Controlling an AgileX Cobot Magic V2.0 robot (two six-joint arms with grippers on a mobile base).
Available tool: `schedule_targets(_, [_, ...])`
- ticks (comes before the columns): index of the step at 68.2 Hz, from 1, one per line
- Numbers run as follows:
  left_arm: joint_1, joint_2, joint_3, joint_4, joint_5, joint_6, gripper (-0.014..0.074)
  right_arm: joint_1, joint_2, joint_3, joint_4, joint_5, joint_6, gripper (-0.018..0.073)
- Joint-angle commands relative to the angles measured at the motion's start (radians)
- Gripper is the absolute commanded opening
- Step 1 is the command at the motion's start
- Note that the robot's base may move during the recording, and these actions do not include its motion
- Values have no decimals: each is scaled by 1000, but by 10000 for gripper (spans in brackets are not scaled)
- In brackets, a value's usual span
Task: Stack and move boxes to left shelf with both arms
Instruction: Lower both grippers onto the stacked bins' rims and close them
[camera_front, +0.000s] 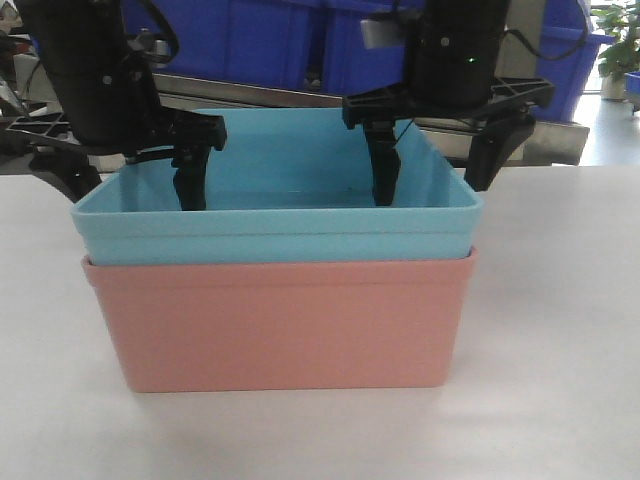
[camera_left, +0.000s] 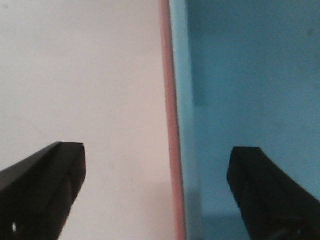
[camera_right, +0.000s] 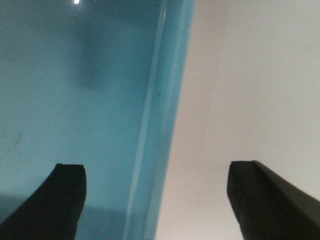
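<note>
The light blue box (camera_front: 275, 225) sits nested inside the salmon pink box (camera_front: 280, 320) on the white table (camera_front: 560, 400). My left gripper (camera_front: 125, 180) is open and straddles the stack's left wall, one finger inside the blue box and one outside. In the left wrist view the left gripper (camera_left: 157, 155) spans the pink rim (camera_left: 172, 150) and the blue box wall (camera_left: 250, 75) without touching them. My right gripper (camera_front: 435, 170) is open astride the right wall. The right wrist view shows the right gripper (camera_right: 157, 170) over the blue box rim (camera_right: 165, 100). The left shelf is out of view.
Behind the boxes runs a steel rack bar (camera_front: 260, 95) carrying dark blue ribbed bins (camera_front: 260, 40). A potted plant (camera_front: 625, 40) stands at the far right. White tabletop lies in front of and to both sides of the stack.
</note>
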Motion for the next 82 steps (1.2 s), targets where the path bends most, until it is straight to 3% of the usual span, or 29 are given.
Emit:
schedule_targets(1, [4,-28,-35,-4,-42,-14,482,-5,-38,-23,-15,-44,-13,604])
schedule_targets(32, [4,26,-35,-27,-48,-14,467,-5,28,-14,-16,-81,-13,589])
schedule_targets(41, [4,26,-35,-25,-48,-14,363,-5,28,-13,-16,-86,-13,446])
schedule_targets(51, [4,26,-35,-25,-48,-14,173,-5,28,-13,-16,-84,-13,211])
schedule_targets(63, [4,26,-35,-25,-46,-14,-15,-5,28,-13,-16,-75,-14,21])
schedule_targets(82, [4,20,-35,-29,-1,-14,-3,-5,26,-13,-18,-52,-14,36])
